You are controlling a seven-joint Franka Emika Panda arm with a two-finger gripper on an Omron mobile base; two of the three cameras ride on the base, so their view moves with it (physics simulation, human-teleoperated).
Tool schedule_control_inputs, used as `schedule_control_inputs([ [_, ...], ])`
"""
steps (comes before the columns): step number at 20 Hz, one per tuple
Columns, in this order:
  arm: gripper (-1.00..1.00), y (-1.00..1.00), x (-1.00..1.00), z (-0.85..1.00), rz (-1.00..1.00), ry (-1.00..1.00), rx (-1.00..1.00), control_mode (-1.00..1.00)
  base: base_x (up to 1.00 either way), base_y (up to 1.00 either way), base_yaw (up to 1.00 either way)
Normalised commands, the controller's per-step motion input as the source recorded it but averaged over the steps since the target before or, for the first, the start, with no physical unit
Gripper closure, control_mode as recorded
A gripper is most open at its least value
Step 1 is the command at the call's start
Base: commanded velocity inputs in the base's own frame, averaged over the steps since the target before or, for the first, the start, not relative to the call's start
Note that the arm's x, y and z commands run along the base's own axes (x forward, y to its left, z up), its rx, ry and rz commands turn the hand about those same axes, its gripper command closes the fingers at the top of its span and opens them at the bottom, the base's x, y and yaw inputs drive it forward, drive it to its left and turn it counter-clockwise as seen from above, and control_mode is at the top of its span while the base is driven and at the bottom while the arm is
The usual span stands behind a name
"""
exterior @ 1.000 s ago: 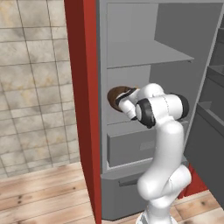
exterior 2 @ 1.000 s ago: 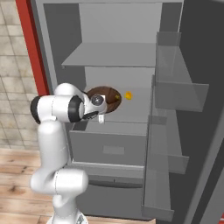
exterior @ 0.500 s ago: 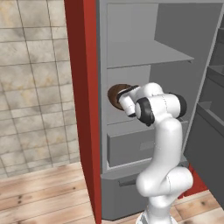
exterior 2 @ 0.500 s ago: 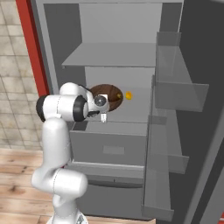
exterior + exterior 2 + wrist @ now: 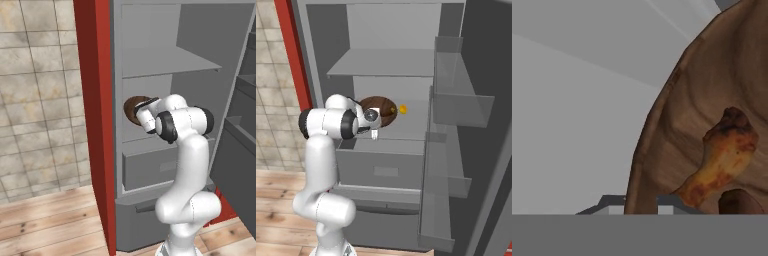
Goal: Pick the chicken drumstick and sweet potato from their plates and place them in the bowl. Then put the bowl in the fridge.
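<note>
Tool (image 5: 377,123) clamped on near rim of bowl (image 5: 383,109), inside open fridge (image 5: 321,60) over middle shelf; chicken drumstick (image 5: 719,160) in bowl; open room rightward toward small yellow thing (image 5: 403,108)

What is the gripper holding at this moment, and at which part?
The gripper is shut on the bowl, pinching its rim at the near edge. The chicken drumstick lies inside it.

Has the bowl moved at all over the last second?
Yes. The bowl has moved a little closer to the small yellow thing on the fridge shelf, gripper shut on its rim.
</note>
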Motion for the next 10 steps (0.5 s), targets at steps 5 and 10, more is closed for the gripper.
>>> schedule_control_inputs([
  [5, 1.0, 0.02, 0.15, 0.0, 0.0, 0.0, 0.0, -1.0, 0.0, 0.0, 0.0],
  [10, -1.0, 0.06, 0.03, 0.11, 0.01, -0.01, 0.0, -1.0, 0.0, 0.0, 0.0],
])
